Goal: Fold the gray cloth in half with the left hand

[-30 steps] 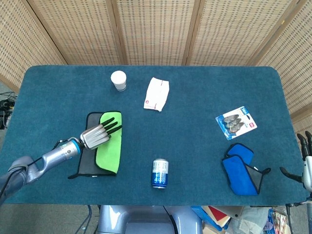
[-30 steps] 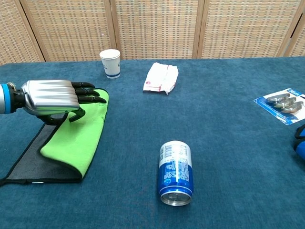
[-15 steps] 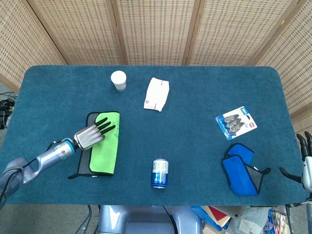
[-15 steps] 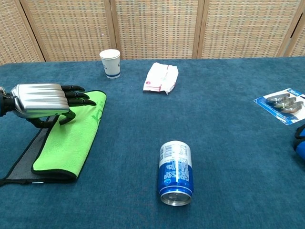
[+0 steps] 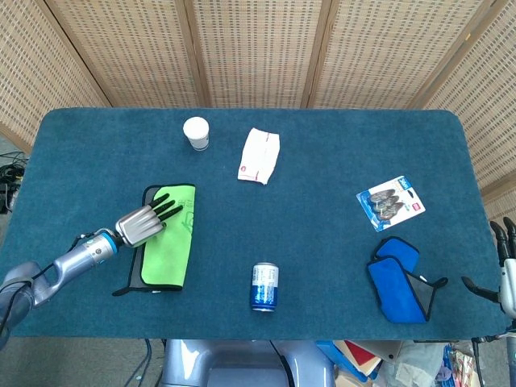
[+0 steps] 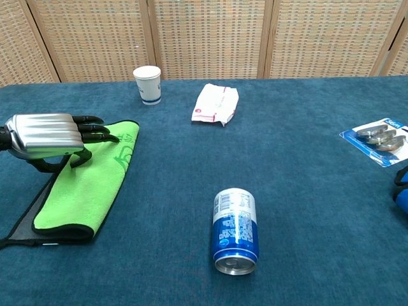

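The gray cloth [image 5: 171,246] lies at the table's left, with its bright green inner face turned up over most of it [image 6: 89,188]. Only a narrow gray strip shows along its left and near edges. My left hand [image 5: 143,223] [image 6: 48,137] rests on the cloth's far left part. Its fingers stretch out flat and the thumb curls underneath, pinching the green flap's edge. My right hand [image 5: 506,258] sits at the far right edge of the head view, fingers apart and holding nothing.
A paper cup [image 5: 196,133] and a white packet [image 5: 260,156] stand at the back. A blue can [image 5: 264,286] lies near the front middle. A spoon blister pack [image 5: 390,204] and a folded blue cloth [image 5: 397,278] are on the right.
My left hand has drawn the green flap leftward across the gray cloth, which now lies flatter and covers more of the gray layer. The right hand has stayed put.
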Robot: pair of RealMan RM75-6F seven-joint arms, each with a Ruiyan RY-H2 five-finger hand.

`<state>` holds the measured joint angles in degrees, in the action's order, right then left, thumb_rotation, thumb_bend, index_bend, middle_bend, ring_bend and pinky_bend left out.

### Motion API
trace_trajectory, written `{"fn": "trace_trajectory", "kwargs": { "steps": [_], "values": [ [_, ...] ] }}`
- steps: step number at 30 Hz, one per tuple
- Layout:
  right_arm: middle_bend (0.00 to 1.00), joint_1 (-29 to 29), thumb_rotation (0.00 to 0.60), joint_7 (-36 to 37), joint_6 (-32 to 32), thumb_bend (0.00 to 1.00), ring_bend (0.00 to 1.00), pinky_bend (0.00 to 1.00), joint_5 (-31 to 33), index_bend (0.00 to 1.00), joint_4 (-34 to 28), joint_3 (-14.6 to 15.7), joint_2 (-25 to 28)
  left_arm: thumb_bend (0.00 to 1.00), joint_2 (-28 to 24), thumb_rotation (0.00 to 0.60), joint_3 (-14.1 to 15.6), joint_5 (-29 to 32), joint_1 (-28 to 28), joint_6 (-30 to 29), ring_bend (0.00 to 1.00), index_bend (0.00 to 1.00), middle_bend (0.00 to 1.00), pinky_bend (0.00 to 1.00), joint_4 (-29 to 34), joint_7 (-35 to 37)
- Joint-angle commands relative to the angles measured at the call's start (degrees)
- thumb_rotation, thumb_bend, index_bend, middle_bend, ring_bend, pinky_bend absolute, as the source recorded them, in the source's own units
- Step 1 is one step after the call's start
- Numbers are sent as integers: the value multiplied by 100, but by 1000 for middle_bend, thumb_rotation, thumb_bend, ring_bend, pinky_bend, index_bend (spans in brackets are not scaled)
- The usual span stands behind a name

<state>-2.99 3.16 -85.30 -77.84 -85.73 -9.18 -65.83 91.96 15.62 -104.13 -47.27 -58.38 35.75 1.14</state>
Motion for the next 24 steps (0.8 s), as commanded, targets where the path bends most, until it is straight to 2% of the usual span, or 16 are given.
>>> {"fn": "trace_trajectory", "kwargs": {
  "steps": [1,14,15,16,19,21,22,23,24],
  "values": [
    [0,3,600,6,-2,0,0,0,10,0,-2,-6,6,514,7,600,-9,14,24,14,0,603,0,0,-64,17],
    [0,-3,600,-14,18,0,0,0,14,0,8,5,-5,512,141,600,3,-12,86,44,0,591,0,0,-355,168],
    [0,-2,600,-15,15,0,0,0,14,0,7,5,-6,513,152,600,5,-18,88,41,0,561,0,0,-370,172],
    [0,-1,600,-15,13,0,0,0,14,0,6,5,-6,513,161,600,7,-23,91,37,0,475,0,0,-384,178],
    [0,-4,600,-22,17,0,0,0,18,0,5,3,-6,497,178,600,7,-30,104,17,0,125,0,0,-426,203],
    [0,-5,600,-26,20,0,0,0,13,0,5,7,-8,445,173,600,15,-33,121,-6,0,37,0,0,-445,263],
    [0,-6,600,-25,19,0,0,0,7,0,4,10,-9,386,165,600,18,-35,134,-33,0,4,0,0,-461,310],
    [0,-7,600,-25,18,0,0,0,3,0,5,11,-10,328,156,600,20,-37,144,-60,0,0,0,0,-467,350],
    [0,-7,600,-26,16,0,0,0,0,0,5,12,-11,313,145,600,22,-40,155,-92,0,0,0,0,-469,396]
  ]
}}
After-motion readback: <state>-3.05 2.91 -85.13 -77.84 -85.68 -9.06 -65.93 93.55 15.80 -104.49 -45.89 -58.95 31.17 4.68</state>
